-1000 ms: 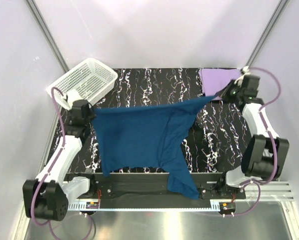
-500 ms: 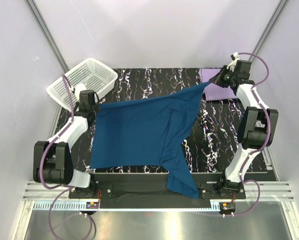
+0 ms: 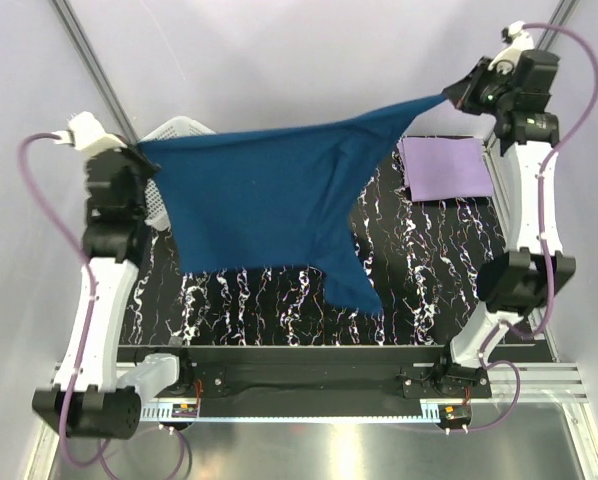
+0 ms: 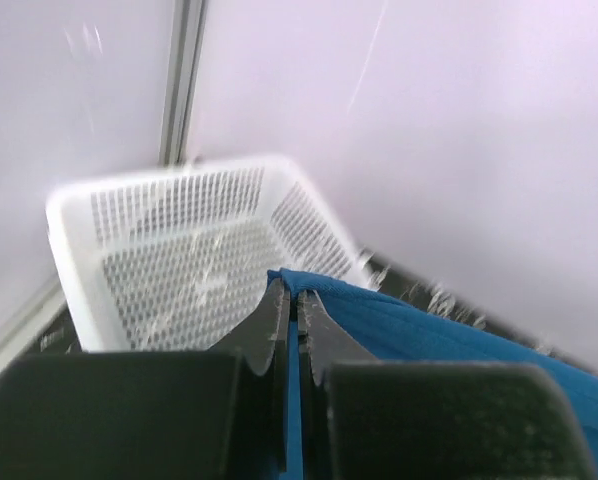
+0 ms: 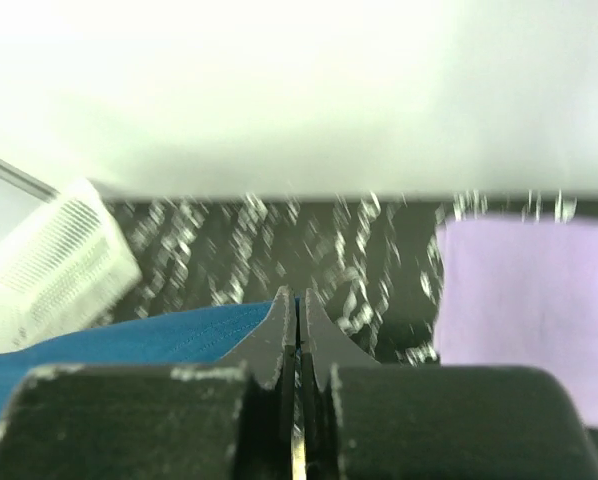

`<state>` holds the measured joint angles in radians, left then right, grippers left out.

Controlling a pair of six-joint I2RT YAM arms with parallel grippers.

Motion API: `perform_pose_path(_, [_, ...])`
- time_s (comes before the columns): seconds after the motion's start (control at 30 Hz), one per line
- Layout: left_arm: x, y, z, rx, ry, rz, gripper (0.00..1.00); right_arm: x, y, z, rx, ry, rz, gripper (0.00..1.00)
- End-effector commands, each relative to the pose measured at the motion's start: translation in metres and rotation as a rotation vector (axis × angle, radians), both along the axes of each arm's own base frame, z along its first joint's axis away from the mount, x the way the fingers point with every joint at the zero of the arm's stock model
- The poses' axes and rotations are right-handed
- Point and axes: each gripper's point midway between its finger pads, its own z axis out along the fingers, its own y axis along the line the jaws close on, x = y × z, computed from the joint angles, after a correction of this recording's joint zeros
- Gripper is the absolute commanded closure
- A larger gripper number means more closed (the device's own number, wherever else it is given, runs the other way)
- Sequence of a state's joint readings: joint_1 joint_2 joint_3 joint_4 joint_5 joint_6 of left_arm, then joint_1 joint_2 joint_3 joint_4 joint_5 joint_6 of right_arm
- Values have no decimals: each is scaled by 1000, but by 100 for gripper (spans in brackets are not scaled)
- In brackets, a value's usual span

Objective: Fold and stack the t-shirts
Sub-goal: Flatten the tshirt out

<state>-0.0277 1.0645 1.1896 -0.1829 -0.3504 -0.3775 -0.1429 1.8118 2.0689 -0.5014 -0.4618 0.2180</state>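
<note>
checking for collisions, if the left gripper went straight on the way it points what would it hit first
Probably the back wall, straight ahead of the left gripper, which is shut on the teal shirt; depth is hard to judge.

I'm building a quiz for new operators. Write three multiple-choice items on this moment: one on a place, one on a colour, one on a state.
1. Where does the purple shirt lie?
A) far right of the table
B) near left corner
C) over an arm

2. What colour is the hanging shirt?
A) red
B) dark blue
C) white

3. How is the left claw?
A) open, empty
B) shut on the hanging shirt
C) out of view

Answers:
1. A, it lies flat there.
2. B, the cloth is dark blue.
3. B, it pinches the shirt's corner.
</note>
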Motion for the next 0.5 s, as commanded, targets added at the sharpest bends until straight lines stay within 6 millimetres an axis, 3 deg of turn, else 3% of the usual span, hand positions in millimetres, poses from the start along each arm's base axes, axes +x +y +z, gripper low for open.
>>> perform_pose_path(0.0, [-27, 16, 76, 29, -147, 35, 100, -49, -4, 123, 0, -297, -78, 100])
perform_pose_path(0.07, [-31, 4, 98, 32, -191, -39, 100, -77, 0, 178, 34, -435, -90, 100])
perform_pose_path(0.1, [-38, 0, 121, 34, -239, -62, 100, -87, 1, 194, 43, -474, -96, 100])
perform_pose_path(0.17, [-47, -8, 142, 30, -275, -105, 100, -117, 4, 232, 64, -567, -99, 100])
perform_pose_path(0.2, [-59, -10, 166, 31, -321, -111, 100, -126, 6, 242, 68, -589, -99, 100])
perform_pose_path(0.23, [-66, -12, 175, 30, -334, -121, 100, -148, 9, 259, 73, -629, -95, 100])
perform_pose_path(0.3, [-91, -13, 193, 37, -372, -125, 100, -169, 13, 271, 72, -651, -90, 100])
perform_pose_path(0.33, [-106, -13, 208, 40, -411, -120, 100, -194, 16, 282, 67, -680, -89, 100])
perform_pose_path(0.4, [-133, -9, 222, 51, -453, -98, 100, -224, 17, 293, 57, -721, -110, 100])
perform_pose_path(0.43, [-160, -5, 237, 62, -509, -66, 100, -255, 18, 301, 33, -767, -127, 100])
perform_pose_path(0.47, [-175, -1, 244, 85, -535, -44, 100, -270, 12, 306, 29, -794, -172, 100])
